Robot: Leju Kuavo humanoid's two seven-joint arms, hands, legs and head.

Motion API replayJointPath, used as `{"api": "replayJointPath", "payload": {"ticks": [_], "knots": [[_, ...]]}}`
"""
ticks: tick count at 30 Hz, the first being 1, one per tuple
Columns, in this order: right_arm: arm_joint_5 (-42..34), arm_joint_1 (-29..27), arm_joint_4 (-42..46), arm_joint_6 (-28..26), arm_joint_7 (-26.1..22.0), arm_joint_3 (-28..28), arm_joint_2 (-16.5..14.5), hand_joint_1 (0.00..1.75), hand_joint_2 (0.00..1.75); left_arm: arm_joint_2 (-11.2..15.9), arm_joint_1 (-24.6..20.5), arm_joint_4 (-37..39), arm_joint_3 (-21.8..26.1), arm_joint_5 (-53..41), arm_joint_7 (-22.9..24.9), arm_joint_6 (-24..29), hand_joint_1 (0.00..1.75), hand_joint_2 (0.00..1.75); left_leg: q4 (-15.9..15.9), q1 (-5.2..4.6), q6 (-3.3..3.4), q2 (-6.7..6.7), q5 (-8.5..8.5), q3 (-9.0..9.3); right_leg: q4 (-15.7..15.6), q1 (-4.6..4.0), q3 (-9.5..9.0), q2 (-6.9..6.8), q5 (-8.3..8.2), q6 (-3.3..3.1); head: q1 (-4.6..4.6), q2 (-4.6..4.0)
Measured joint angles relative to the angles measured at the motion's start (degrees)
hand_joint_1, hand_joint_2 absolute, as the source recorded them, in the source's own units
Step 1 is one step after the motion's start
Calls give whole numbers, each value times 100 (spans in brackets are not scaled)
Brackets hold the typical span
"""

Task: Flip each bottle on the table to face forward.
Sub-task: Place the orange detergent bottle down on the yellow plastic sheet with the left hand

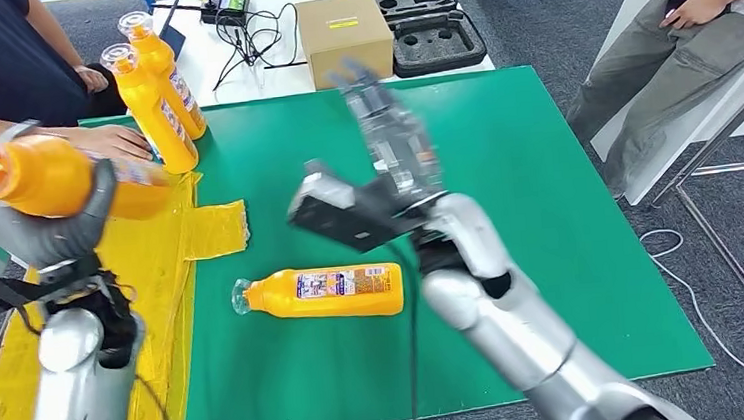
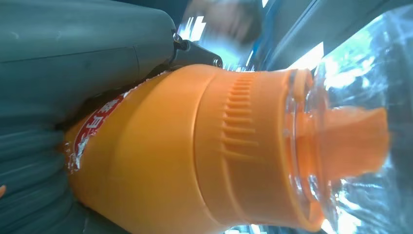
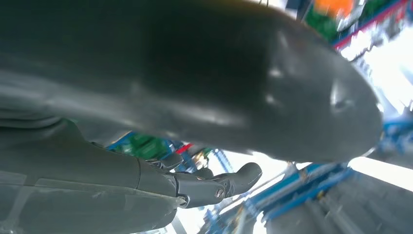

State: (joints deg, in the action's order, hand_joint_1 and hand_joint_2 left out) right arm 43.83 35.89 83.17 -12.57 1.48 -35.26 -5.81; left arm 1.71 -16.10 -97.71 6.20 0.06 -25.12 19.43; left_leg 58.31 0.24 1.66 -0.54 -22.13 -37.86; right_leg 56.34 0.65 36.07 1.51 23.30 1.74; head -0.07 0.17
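Orange plastic bottle with clear cap [image 1: 44,176] gripped mid-body by left hand [image 1: 69,229]; rigid, smooth, likely slippery. Right hand [image 1: 392,138] raised, fingers spread, nothing held.

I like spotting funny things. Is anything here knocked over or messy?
Yes. One orange bottle lies flat on its side on the green mat, while two others stand upright at the far left corner. The yellow sheet by the mat's left edge is wrinkled. The left hand holds a fourth bottle sideways in the air.
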Motion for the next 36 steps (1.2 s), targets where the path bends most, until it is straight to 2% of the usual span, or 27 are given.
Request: {"api": "replayJointPath", "payload": {"ticks": [4, 8, 11, 13, 25, 36], "knots": [[-124, -220, 403, -55, -107, 427, 289, 0, 0, 259, -145, 289, 195, -1375, -56, 805, 175, 175, 0, 0, 0, 1, 0, 2, 0, -1, -1, 0, 0, 0, -1, 0], [-383, -452, 571, -5, -208, 855, 525, 0, 0, 590, -217, 882, 309, -3915, -45, 1809, 175, 175, 0, 0, 0, 4, 0, 2, 1, 0, 0, 2, 0, 0, -1, 0], [-518, -555, 580, 58, -280, 1085, 649, 0, 0, 699, -276, 1385, 501, -5716, -23, 2002, 175, 175, 0, 0, 0, 4, 0, 3, 0, 0, 0, 2, 0, 0, -1, 0], [-584, -616, 581, 77, -323, 1173, 711, 0, 0, 719, -296, 1766, 561, -6334, 68, 2016, 175, 175, 0, 0, 0, 4, 0, 3, 1, 0, 0, 3, 0, 0, -1, 0], [-813, -704, 572, 118, -368, 1335, 919, 0, 0, 768, -307, 3527, 443, -7414, 598, 2030, 175, 175, 0, 0, 0, 6, -1, -2, 1, 0, 4, 6, 0, 0, -1, 0], [-965, -661, 482, 68, -441, 1314, 1060, 0, 0, 784, -335, 4534, 178, -7233, 618, 2035, 175, 175, 0, -1, 0, 4, -1, -4, 1, 0, 4, 6, 0, 0, -1, 0]]}}
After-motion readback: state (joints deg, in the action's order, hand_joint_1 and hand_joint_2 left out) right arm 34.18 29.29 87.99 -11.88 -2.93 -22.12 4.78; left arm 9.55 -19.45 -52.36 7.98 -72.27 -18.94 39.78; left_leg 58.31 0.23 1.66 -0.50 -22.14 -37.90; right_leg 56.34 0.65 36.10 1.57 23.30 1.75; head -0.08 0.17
